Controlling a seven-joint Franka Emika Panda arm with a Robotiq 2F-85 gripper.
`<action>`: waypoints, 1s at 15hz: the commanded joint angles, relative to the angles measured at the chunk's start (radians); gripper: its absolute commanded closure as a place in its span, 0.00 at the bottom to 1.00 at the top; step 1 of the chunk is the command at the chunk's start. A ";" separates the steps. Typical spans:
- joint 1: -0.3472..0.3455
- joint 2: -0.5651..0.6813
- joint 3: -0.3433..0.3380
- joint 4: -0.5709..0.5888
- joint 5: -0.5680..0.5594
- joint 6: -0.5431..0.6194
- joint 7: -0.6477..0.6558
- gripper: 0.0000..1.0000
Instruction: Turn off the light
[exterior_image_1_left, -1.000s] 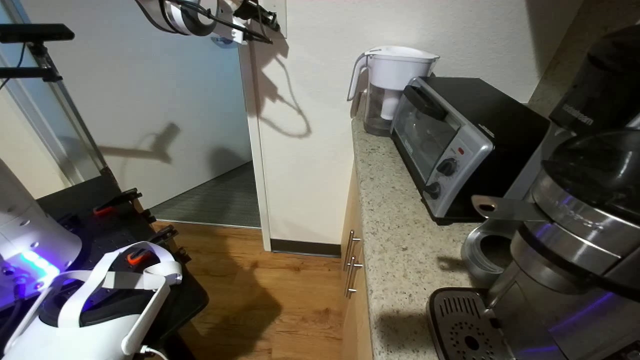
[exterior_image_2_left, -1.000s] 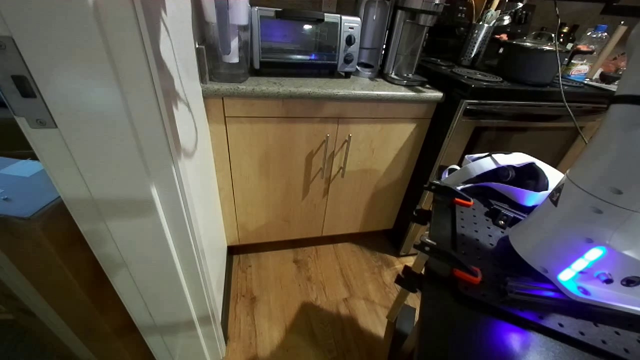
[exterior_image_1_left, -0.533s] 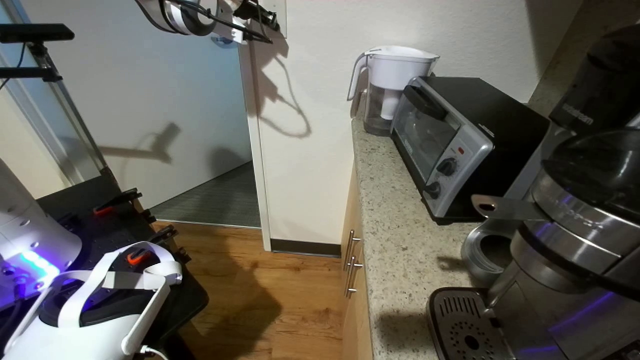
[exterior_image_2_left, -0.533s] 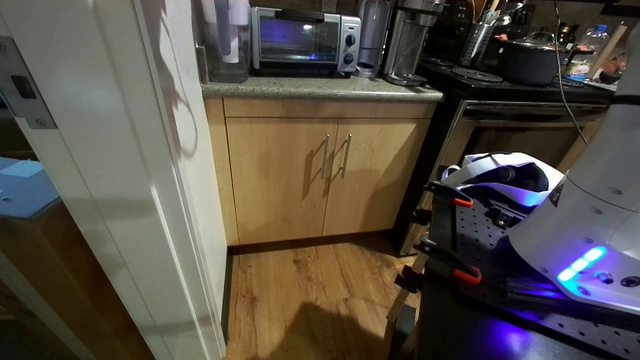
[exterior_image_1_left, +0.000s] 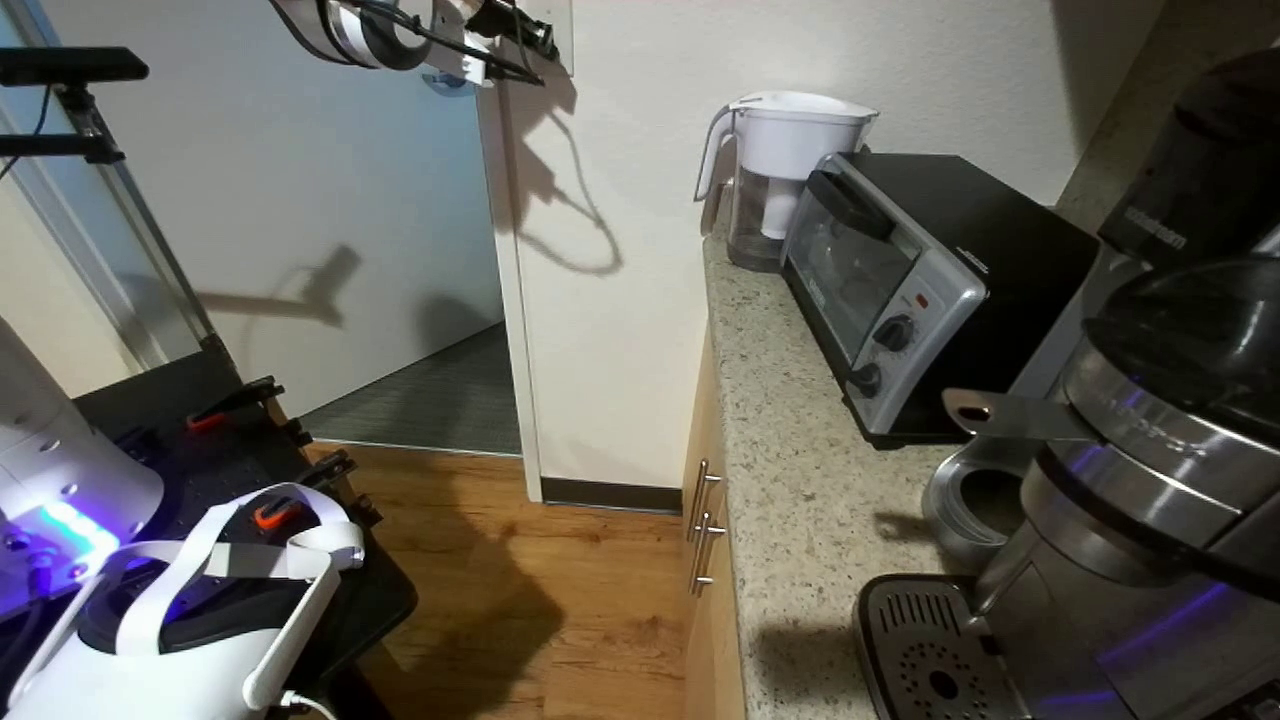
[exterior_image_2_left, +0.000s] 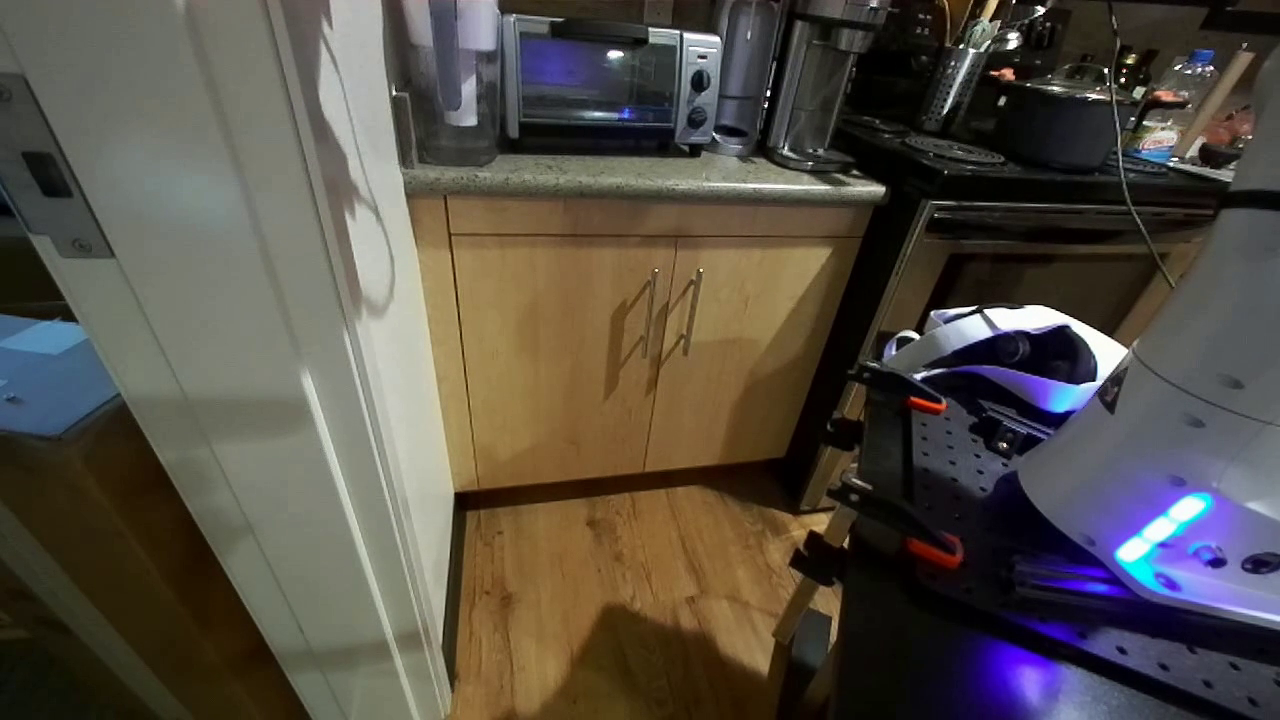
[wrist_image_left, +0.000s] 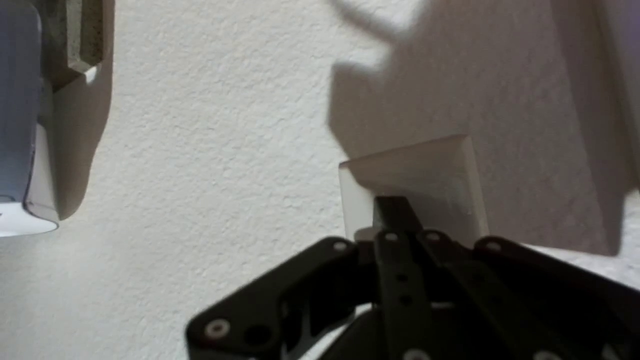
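Note:
A pale switch plate (wrist_image_left: 450, 192) is on the white textured wall in the wrist view, partly in shadow. Its edge also shows at the top of an exterior view (exterior_image_1_left: 560, 30). My gripper (wrist_image_left: 397, 212) is shut and empty, with its fingertips over the lower part of the plate. Whether the tips touch it I cannot tell. The fingers cover the plate's lower middle, and the switch itself is hidden behind them. In an exterior view the gripper (exterior_image_1_left: 530, 32) is at the top edge, close to the wall and beside the door frame. The lamp is out of view.
A water pitcher (exterior_image_1_left: 800, 140) and a toaster oven (exterior_image_1_left: 960, 230) stand on the counter (exterior_image_1_left: 800, 480) along the wall, with a coffee machine (exterior_image_1_left: 1120, 500) nearer. A door (exterior_image_1_left: 350, 180) stands left of the plate. A white headset (exterior_image_1_left: 200, 640) lies by the arm's base (exterior_image_2_left: 1160, 450).

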 joint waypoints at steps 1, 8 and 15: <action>-0.022 -0.049 0.044 0.030 -0.035 0.020 0.045 1.00; -0.042 -0.068 0.063 -0.002 -0.041 0.060 0.047 1.00; -0.082 -0.109 0.082 -0.059 -0.073 0.024 0.044 0.57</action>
